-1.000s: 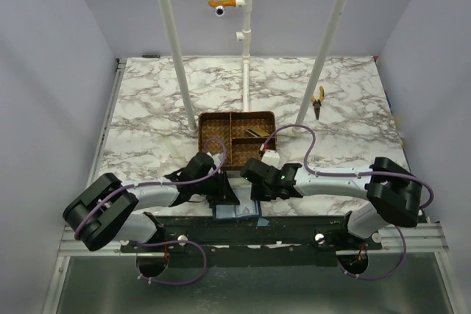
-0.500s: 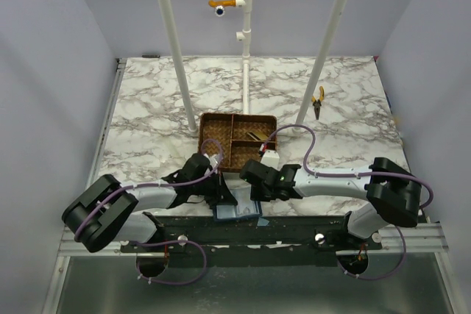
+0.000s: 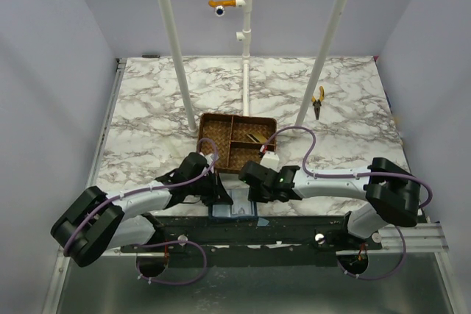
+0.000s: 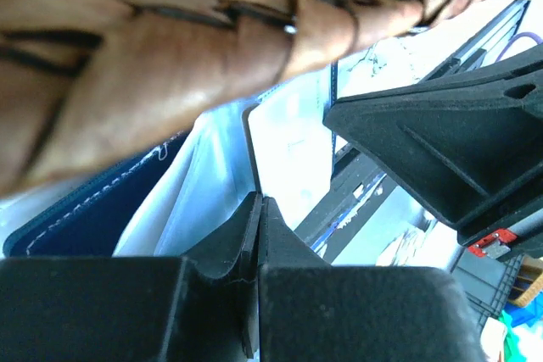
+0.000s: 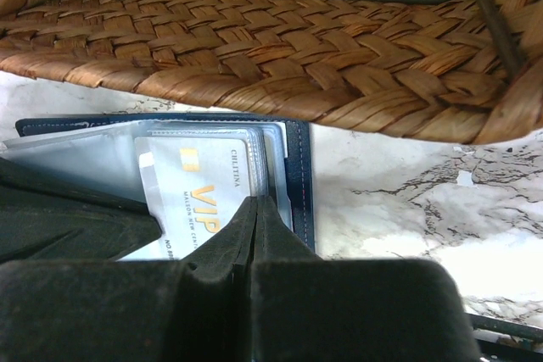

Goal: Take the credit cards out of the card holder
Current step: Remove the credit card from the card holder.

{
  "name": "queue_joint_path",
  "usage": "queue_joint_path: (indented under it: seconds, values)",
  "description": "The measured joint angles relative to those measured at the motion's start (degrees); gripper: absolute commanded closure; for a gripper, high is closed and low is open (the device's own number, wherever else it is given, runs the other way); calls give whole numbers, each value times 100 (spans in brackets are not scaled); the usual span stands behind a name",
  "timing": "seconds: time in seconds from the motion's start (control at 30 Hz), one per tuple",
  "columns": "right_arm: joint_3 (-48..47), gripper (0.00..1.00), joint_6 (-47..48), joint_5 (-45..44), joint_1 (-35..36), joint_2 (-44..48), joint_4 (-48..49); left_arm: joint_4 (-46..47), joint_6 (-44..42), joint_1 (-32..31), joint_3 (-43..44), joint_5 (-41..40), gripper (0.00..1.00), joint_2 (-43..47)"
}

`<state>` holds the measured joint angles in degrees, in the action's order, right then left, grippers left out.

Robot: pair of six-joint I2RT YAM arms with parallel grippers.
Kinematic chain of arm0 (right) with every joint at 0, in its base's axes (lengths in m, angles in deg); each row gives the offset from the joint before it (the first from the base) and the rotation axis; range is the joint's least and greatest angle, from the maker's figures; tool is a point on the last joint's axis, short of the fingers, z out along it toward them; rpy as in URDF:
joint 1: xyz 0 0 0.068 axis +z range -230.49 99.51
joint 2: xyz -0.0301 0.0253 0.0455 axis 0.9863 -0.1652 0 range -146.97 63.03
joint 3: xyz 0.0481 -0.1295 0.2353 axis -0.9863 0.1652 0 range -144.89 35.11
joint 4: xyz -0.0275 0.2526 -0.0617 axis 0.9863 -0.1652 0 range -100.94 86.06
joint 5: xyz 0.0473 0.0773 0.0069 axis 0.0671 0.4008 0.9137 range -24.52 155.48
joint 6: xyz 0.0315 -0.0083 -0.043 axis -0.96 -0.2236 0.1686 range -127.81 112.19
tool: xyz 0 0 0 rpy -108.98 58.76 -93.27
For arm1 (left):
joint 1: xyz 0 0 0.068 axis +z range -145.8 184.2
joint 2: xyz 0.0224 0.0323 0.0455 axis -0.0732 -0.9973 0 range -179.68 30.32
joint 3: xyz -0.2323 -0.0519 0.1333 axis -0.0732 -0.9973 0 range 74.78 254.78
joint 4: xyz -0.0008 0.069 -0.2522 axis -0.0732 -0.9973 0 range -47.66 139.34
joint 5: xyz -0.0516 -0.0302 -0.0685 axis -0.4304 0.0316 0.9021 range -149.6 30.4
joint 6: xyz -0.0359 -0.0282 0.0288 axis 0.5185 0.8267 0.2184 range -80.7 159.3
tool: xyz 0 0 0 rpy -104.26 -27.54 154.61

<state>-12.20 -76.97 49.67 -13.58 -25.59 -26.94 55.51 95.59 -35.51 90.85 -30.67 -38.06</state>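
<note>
Landmark: wicker tray [image 3: 221, 116], divided into compartments, standing on the marble table [image 3: 147, 108]. The card holder [image 3: 235, 211] lies open and flat just on the near side of the tray, close under its woven wall, with both arms converging on it. The left gripper [image 3: 224, 198] is at the tray's near-left corner. Its fingers are pressed together, no gap showing in the left wrist view, and their tip [image 4: 257, 209] rests at the edge of the clear sleeves [image 4: 212, 175] beside the navy cover [image 4: 93, 209]. I cannot tell whether a thin sleeve edge is nipped between them. The right gripper [image 3: 251, 193] is just below the middle of the tray's near wall. Its fingers are also closed flat against each other, tip [image 5: 255, 209] resting over the VIP card [image 5: 199, 197]. That card is pale with gold lettering and sits inside a sleeve of the holder, whose stitched navy border [image 5: 299, 175] shows to its right. The tray wall [image 5: 254, 40] fills the top of the right wrist view, and the black body of the other gripper [image 5: 59, 209] crosses the lower left. The loose cards [image 3: 256, 137], gold and dark, lie in a right-hand compartment of the tray. The pliers [image 3: 317, 102], yellow-handled, lie well beyond the tray's far-right corner.
</note>
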Motion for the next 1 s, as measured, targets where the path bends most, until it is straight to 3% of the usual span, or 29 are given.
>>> queue_joint_path:
  seconds: [1.0]
  values:
    - [164, 99, 389, 125, -682, 2, -11, -1228, -546, 245, 57, -450, 100, 776]
